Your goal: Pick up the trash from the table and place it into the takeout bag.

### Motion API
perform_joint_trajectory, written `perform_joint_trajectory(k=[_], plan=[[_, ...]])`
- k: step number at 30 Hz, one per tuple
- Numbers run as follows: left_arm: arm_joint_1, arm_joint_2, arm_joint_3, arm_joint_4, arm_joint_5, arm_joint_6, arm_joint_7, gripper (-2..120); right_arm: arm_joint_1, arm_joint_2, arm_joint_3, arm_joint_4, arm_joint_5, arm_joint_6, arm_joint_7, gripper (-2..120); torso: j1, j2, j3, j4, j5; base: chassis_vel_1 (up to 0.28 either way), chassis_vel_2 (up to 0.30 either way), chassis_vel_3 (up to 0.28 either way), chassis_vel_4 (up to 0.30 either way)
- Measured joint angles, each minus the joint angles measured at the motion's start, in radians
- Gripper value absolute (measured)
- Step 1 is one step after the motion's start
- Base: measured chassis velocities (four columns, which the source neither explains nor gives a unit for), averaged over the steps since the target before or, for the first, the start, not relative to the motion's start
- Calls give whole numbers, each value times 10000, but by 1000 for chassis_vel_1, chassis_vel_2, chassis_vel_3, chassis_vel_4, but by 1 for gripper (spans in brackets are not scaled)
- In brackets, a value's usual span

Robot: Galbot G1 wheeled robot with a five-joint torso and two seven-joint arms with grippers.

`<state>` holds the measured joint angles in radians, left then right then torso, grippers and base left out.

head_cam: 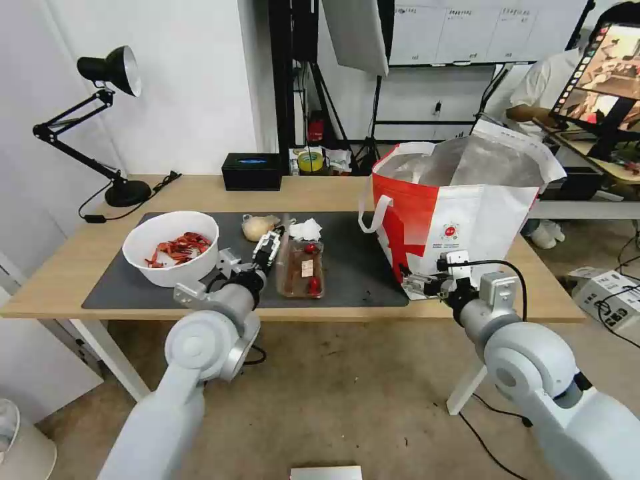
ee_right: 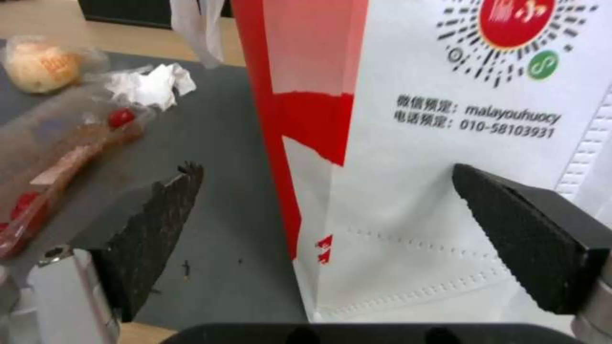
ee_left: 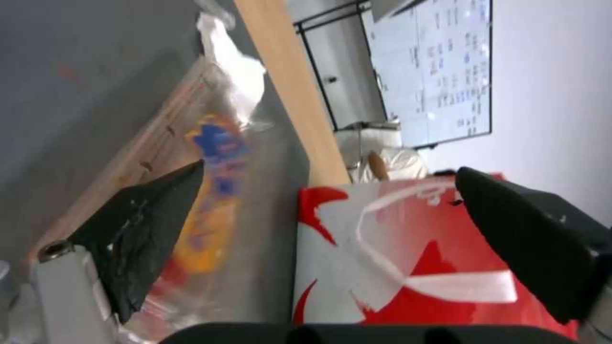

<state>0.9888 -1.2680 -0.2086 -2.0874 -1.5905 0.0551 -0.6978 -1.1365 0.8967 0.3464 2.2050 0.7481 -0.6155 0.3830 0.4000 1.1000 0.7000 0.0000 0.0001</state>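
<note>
Desk (head_cam: 320,193): long light-wood top on white legs, dark grey mat (head_cam: 360,263) over its middle; firm, flat, with free room between the items.
Takeout bag (head_cam: 467,220): right end of the mat, upright, mouth open and foil-lined, loop handle hanging on its left side. I judge it light and soft-walled, likely to shift if pushed.
White bowl (head_cam: 172,248): left on the mat, red shells inside. Rigid, probably the heaviest piece; best taken by the rim and kept level.
Clear tray (head_cam: 301,268): mid-mat, near edge, food scraps inside. Thin, flexible, slick; grip a side wall.
Wrapped lump (head_cam: 260,227): far of the tray, tan under film. Soft, slippery wrap.
Tissue (head_cam: 305,229): just right of the lump. Almost weightless; pinch anywhere.
My left end effector (head_cam: 268,249): fingers spread wide, holding nothing, just beside the tray's left edge.
My right end effector (head_cam: 420,285): spread wide, empty, at the bag's near lower corner.
Room: black lamp (head_cam: 100,127) far left, black box (head_cam: 252,171) at the far edge, white wall behind.
</note>
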Motion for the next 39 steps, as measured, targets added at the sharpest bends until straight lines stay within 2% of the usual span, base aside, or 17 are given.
perform_joint_trajectory(k=[7,11,12,14,15,16,18,19,22,23,26,27,29,34,35,38,39], plan=[[-232,185,446,158,378,311,44,100,-99,-4,114,239,34,0,11,100,0,0,0,0,0,0,0,0,0],[-315,544,677,196,1214,610,463,100,-174,14,154,336,98,37,5,100,0,0,0,0,0,0,0,0,0],[-350,776,830,291,1839,757,934,100,-182,17,180,373,271,114,-11,100,0,0,0,0,-1,0,0,0,0],[-478,1398,1185,791,4007,924,2379,99,-96,18,196,406,874,469,-117,100,-1,0,0,-1,0,0,0,0,0],[-478,1398,1185,791,4007,924,2379,99,-96,18,196,406,874,469,-117,100,-1,0,0,-1,0,0,0,0,0],[-563,1666,1355,1053,4978,920,2928,99,-27,18,198,408,1137,607,-153,100,0,0,0,-1,-2,0,0,0,0],[-886,2420,1801,1711,7181,667,4232,95,209,17,173,420,1914,1017,-208,100,1,0,0,1,-3,0,0,0,0],[-886,2420,1801,1711,7181,667,4232,95,209,17,173,420,1914,1017,-208,100,1,0,0,1,-3,0,0,0,0],[-1372,3299,2352,2573,9335,6,5895,87,550,-1,-15,360,2785,1708,-252,100,0,0,0,0,-3,0,0,0,0],[-1372,3299,2352,2573,9335,6,5895,87,550,-1,-15,360,2785,1708,-252,100,0,0,0,0,-3,0,0,0,0],[-1669,3686,2821,3065,9970,-330,6962,75,791,76,-206,195,3519,1977,-210,100,0,0,0,1,-2,0,0,0,0],[-1669,3686,2821,3065,9970,-330,6962,75,791,76,-206,195,3519,1977,-210,100,0,0,0,1,-2,0,0,0,0],[-1691,3750,2964,3301,10290,-517,7474,66,1029,195,-434,4,3970,1990,-4,100,0,0,0,-3,-3,0,0,0,0],[-1567,3781,2987,3528,10466,-711,8069,47,1701,439,-1064,-508,4424,1936,329,100,0,0,0,2,-3,0,0,0,0],[-1567,3781,2987,3528,10466,-711,8069,47,1701,439,-1064,-508,4424,1936,329,100,0,0,0,2,-3,0,0,0,0],[-1500,3821,2939,3838,10466,-856,8376,31,2441,809,-1594,-1114,4995,1595,671,100,0,-1,0,0,-2,0,0,0,0],[-1500,3821,2939,3838,10466,-856,8376,31,2441,809,-1594,-1114,4995,1595,671,100,0,-1,0,0,-2,0,0,0,0]])
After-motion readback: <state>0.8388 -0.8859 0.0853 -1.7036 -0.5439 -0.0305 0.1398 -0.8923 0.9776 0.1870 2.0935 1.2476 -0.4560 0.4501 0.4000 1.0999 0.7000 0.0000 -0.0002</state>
